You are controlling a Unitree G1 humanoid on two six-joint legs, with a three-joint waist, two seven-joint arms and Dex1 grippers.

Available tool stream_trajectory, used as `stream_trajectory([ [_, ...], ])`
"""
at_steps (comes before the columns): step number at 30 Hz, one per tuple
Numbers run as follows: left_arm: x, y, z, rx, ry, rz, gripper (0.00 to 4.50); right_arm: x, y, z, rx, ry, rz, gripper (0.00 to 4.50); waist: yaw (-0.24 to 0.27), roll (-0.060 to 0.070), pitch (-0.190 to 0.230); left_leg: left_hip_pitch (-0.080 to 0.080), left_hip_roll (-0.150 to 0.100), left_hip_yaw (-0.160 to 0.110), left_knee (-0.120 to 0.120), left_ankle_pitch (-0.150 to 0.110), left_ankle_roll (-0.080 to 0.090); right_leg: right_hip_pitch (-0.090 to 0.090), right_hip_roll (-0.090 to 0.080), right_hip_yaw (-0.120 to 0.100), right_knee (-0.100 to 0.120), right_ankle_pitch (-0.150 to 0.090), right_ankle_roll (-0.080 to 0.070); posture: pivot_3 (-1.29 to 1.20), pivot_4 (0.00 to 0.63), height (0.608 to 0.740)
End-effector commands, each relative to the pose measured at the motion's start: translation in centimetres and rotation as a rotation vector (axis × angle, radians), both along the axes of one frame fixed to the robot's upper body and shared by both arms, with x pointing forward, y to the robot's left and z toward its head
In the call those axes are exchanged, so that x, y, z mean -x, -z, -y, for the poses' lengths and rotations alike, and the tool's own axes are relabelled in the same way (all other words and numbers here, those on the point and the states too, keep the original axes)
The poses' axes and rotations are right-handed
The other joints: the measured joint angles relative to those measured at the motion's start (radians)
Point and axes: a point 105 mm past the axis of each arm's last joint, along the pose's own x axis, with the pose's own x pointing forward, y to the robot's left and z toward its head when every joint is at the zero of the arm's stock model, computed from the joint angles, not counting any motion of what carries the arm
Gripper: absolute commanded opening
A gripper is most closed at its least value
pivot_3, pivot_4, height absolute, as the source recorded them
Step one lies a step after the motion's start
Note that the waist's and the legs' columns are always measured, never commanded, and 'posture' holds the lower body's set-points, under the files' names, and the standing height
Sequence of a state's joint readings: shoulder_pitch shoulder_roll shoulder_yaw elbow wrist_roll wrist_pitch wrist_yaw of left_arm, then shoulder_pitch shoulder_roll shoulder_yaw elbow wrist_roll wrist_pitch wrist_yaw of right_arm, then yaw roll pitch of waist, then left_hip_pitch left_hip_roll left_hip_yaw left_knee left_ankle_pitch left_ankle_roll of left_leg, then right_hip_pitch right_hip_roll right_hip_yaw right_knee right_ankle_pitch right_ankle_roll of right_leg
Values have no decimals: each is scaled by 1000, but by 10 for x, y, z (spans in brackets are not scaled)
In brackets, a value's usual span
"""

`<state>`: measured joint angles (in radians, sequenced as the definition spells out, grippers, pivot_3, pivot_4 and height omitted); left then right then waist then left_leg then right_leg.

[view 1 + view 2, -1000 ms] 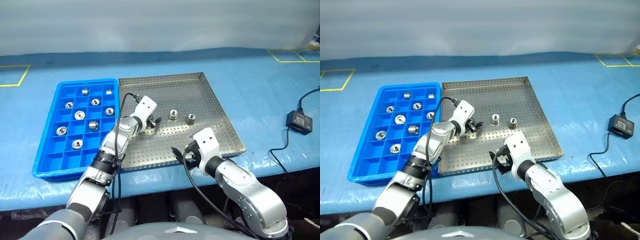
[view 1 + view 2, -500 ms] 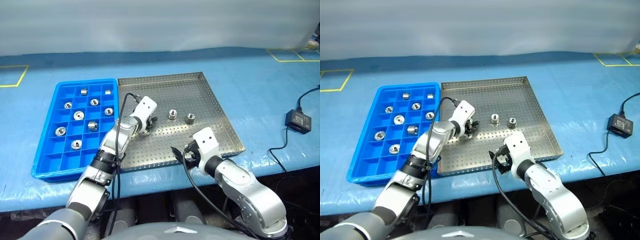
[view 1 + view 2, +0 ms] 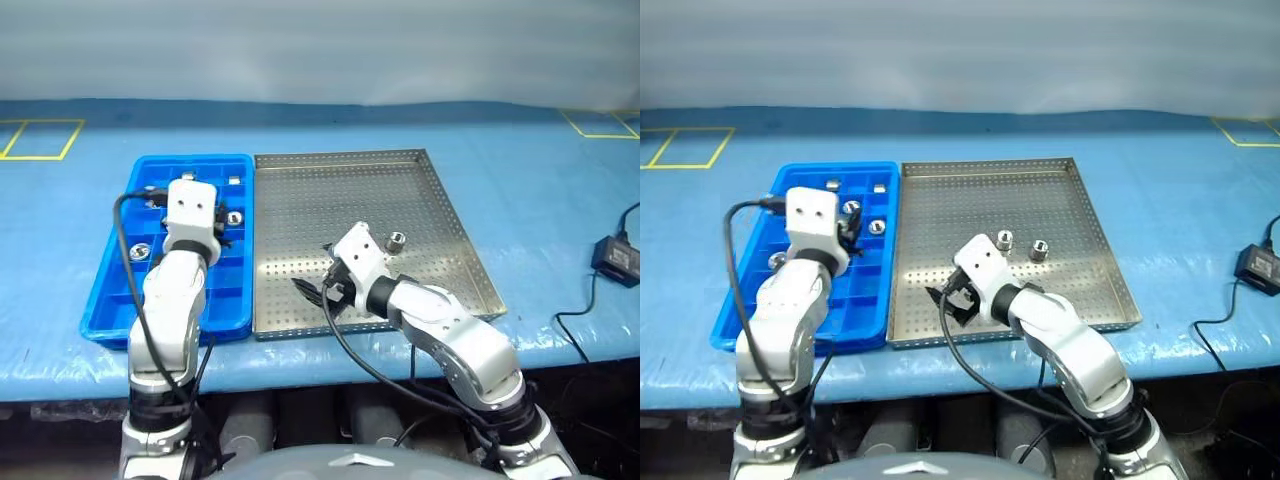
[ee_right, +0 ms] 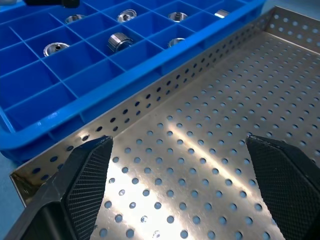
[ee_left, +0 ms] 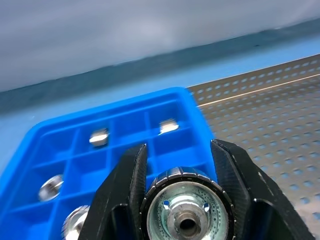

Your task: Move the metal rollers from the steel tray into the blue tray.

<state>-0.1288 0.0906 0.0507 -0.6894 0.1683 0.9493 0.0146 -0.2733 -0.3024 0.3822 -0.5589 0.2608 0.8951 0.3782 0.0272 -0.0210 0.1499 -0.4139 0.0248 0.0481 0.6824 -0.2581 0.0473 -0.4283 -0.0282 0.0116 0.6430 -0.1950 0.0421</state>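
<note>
One roller now sits clamped in the left gripper, carried from the steel tray to above the blue tray; right gripper gapes.

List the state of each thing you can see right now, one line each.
left gripper: shut on a metal roller, above the blue tray.
right gripper: open, empty, over the steel tray.
steel tray: two rollers left.
blue tray: several rollers in compartments.

Both arms are silver-grey tubes with black joint rings, each ending in a white boxy wrist block, black mesh-textured fingers and a looping black cable.
</note>
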Motion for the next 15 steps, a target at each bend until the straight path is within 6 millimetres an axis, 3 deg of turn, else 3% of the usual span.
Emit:
stream_trajectory([
  [1,23,-7,-16,-18,-130,39,1737,3,-10,-16,-31,-95,41,4500,17,0,0,0,0,0,0,0,0,0,0,0,0,0,0,252,150,740],
  [8,53,14,-36,-17,-302,-29,1737,7,-6,-23,-28,-155,29,4500,67,0,0,0,0,-2,0,0,-1,1,-1,-3,0,-6,-2,296,150,740],
  [15,61,32,-43,-17,-363,-97,1737,7,-4,-21,-29,-149,19,4500,74,0,0,-1,1,-2,0,0,-1,0,-2,-4,0,-6,-4,291,150,740],
])
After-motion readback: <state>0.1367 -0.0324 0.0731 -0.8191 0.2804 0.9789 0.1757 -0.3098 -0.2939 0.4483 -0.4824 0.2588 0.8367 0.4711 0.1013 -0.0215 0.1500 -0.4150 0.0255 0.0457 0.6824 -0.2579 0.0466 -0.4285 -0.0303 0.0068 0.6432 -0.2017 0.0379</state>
